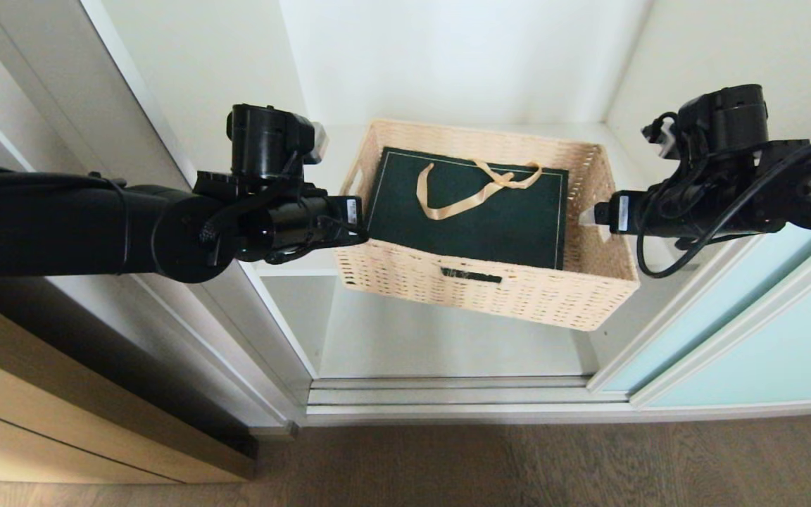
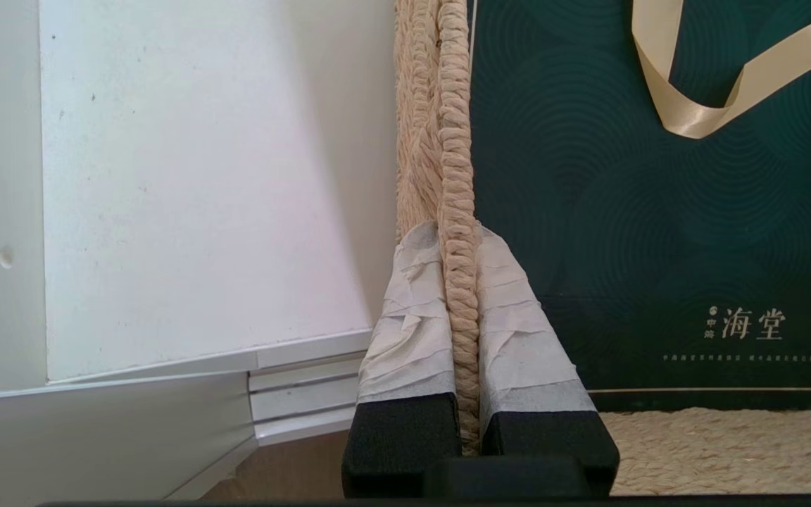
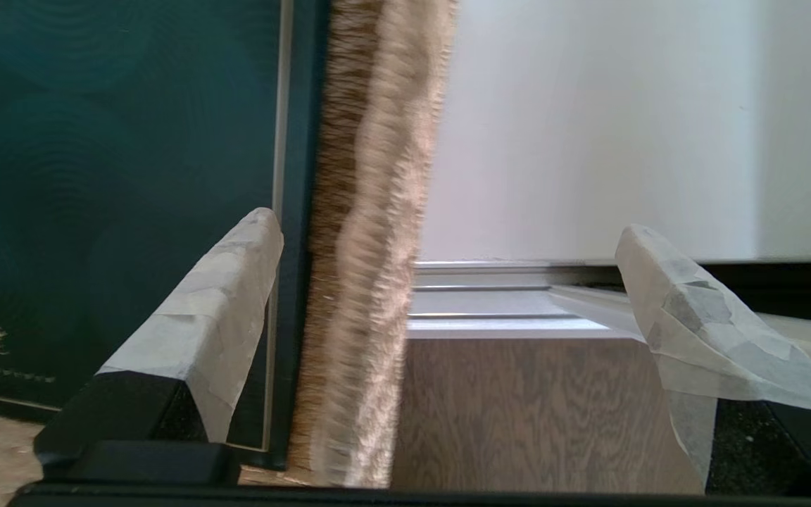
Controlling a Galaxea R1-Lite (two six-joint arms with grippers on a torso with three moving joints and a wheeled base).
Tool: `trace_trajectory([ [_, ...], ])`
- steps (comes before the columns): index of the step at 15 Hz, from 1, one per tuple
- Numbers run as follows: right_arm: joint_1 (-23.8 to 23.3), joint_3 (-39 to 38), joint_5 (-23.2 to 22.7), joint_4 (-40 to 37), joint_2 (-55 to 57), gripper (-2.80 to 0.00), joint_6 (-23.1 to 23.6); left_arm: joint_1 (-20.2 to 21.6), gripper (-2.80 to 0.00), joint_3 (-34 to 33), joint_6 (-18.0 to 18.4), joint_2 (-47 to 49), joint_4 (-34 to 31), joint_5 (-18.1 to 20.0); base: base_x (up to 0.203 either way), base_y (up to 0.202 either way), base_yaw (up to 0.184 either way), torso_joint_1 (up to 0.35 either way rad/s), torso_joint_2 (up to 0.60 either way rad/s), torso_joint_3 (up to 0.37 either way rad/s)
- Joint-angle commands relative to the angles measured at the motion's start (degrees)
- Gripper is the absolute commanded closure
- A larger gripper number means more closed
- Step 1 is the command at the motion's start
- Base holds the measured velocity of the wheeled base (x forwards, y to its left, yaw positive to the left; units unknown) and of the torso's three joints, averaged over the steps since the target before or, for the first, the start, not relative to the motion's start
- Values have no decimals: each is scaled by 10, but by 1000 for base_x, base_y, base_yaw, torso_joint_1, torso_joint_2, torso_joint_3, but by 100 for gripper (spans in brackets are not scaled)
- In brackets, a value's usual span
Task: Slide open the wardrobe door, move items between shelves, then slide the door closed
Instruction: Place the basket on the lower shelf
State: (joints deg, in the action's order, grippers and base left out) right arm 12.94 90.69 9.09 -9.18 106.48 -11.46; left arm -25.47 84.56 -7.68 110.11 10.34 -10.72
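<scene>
White wardrobe walls enclose the opening, with a pale shelf (image 1: pixel 448 338) low down and brown wood-grain floor (image 1: pixel 518 458) in front of the metal track (image 1: pixel 448 394). One tan wicker basket (image 1: pixel 518 289) rests on a board above that shelf, its front edge jutting out past the board. One dark green gift bag (image 1: pixel 476 218) lies flat inside the basket, its gold ribbon handle (image 1: pixel 472 186) curled on top.

Two arms flank the basket. The left gripper (image 2: pixel 458 282) is clamped tight on the basket's left rim, one taped finger (image 2: pixel 412 310) outside and one inside, next to the bag. The right gripper (image 3: pixel 448 282) straddles the right rim with its fingers (image 3: pixel 222 296) spread wide, one inside and one outside, neither pressing the weave.

The sliding door (image 1: pixel 764 338), frosted blue-green glass, is pushed to the right, close behind the right arm. A light wood cabinet front (image 1: pixel 60 422) stands at the left, below the left arm.
</scene>
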Motion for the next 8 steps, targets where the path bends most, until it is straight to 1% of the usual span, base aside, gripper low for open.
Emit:
trace_trajectory([
  [1, 8, 3, -1, -2, 4, -280, -1, 0, 0, -8, -1, -2, 1, -1, 0, 0, 0, 0, 0, 0],
  [4, 15, 8, 0, -13, 12, -280, 0, 1, 0, -19, 1, -2, 22, -1, 0, 0, 0, 0, 0, 0],
  [5, 15, 10, 0, -17, 14, 0, 0, 0, 0, -18, 2, -2, 24, -1, 0, 0, 0, 0, 0, 0],
  [8, 15, 18, 0, -23, 24, 0, 0, 0, 0, -12, 2, -3, 23, -1, 0, 0, 0, 0, 0, 0],
])
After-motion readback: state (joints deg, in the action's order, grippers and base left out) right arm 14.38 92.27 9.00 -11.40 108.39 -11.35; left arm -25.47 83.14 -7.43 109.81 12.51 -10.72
